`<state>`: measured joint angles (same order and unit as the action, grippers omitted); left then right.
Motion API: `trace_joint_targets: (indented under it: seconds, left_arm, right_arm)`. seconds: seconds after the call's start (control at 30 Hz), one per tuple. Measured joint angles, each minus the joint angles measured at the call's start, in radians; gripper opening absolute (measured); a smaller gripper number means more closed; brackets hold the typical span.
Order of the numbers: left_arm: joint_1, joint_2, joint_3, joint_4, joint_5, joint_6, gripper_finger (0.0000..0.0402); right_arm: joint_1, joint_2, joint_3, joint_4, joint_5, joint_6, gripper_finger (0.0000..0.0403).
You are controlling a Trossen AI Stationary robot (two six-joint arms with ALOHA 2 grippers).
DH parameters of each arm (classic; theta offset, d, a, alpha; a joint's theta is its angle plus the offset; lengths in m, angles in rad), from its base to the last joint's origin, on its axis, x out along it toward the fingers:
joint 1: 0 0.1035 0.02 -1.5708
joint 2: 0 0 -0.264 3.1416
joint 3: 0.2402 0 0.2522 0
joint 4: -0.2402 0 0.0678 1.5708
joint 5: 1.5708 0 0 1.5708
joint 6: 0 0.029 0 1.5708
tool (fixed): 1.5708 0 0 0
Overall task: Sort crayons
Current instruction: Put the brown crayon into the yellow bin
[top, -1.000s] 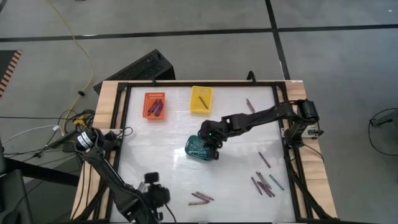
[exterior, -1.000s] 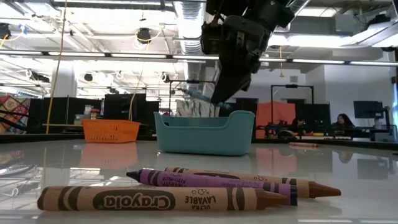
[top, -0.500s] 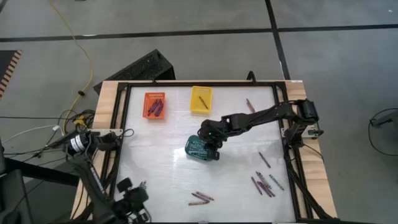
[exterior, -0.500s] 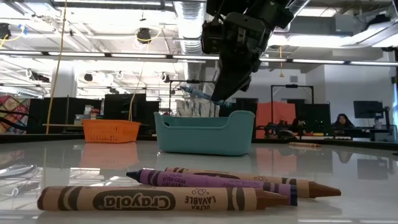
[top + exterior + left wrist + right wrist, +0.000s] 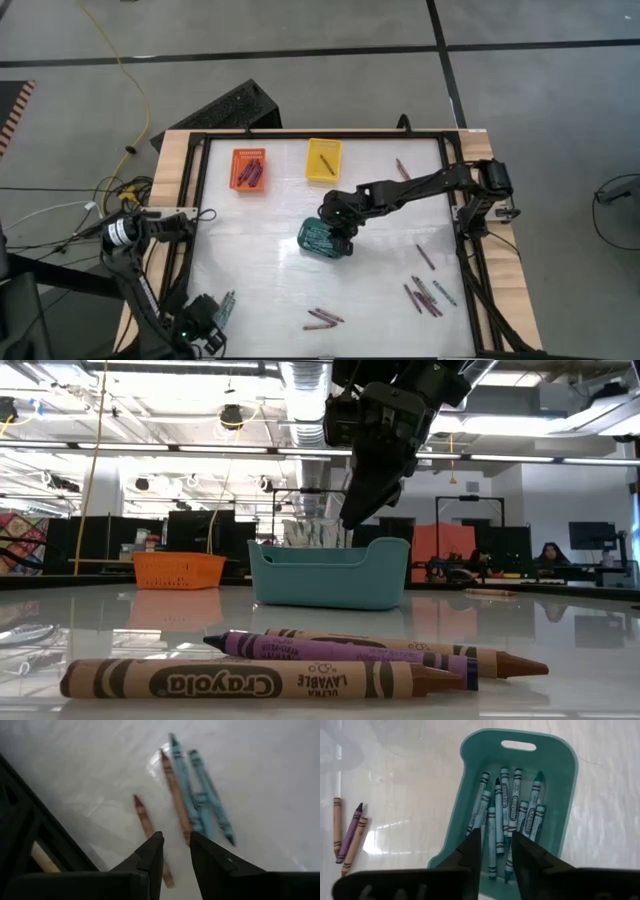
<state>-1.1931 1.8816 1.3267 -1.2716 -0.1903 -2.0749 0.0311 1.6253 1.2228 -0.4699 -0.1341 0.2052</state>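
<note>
Right hand (image 5: 336, 232) is hovering directly over the teal basket (image 5: 318, 240), near the middle of the white surface (image 5: 260, 270). In its wrist view the two dark fingers (image 5: 470, 851) are standing a little apart with nothing between them: released, empty. Below them, a heap of teal crayons (image 5: 509, 820) is lying lengthwise inside the basket.

Left hand (image 5: 200, 318) is sitting low at the near left corner of the surface. Its fingers (image 5: 150, 857) are parted by a narrow gap and grasping nothing. Just beyond them, three teal crayons (image 5: 200, 795) and two brown crayons (image 5: 172, 795) are lying loose on the surface.

Three more crayons, purple and brown (image 5: 323, 317), are lying near the front edge, close to the low camera (image 5: 340, 650). A scatter of purple and teal crayons (image 5: 425, 295) is lying toward the near right; a single one (image 5: 402, 169) is lying near the far right edge.

Orange basket (image 5: 249, 169) at the far left is holding purple crayons. Yellow basket (image 5: 323, 160) beside it is holding one brownish crayon.

People are sitting at desks in the room beyond (image 5: 550, 556).
</note>
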Motion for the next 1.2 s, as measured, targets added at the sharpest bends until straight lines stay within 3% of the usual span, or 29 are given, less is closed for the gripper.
trace_joint_targets:
  seconds: [0.17, 0.4, 0.53, 0.67, 0.73, 0.87, 1.07, 1.2]
  left_arm:
    - [0.019, -0.026, -0.084, 0.052, 0.004, -0.003, 0.0087]
    - [0.020, -0.153, -0.263, 0.250, -0.008, -0.017, 0.0087]
    - [0.041, -0.203, -0.306, 0.223, 0.002, -0.023, 0.0087]
    - [0.047, -0.236, -0.346, 0.190, 0.094, -0.023, 0.0087]
    - [0.043, -0.248, -0.386, 0.238, 0.131, -0.033, 0.0087]
    - [0.035, -0.299, -0.478, 0.421, 0.106, -0.027, 0.0087]
    - [0.042, -0.326, -0.500, 0.382, 0.139, -0.038, 0.0087]
    - [0.043, -0.370, -0.500, 0.388, 0.081, -0.034, 0.0087]
  right_arm:
    - [0.000, 0.000, 0.000, 0.000, 0.000, -0.010, 0.0114]
    - [0.011, 0.000, -0.001, 0.000, -0.001, -0.029, 0.0114]
    - [0.023, 0.000, -0.001, 0.000, -0.003, -0.034, 0.0114]
    - [0.035, 0.000, -0.001, -0.001, -0.003, -0.049, 0.0113]
    - [0.038, 0.000, -0.001, 0.000, -0.004, -0.055, 0.0113]
    - [0.041, 0.000, -0.001, -0.001, -0.005, -0.071, 0.0113]
    - [0.040, 0.000, -0.001, -0.001, -0.005, -0.083, 0.0113]
    - [0.040, 0.000, -0.001, -0.001, -0.005, -0.089, 0.0113]
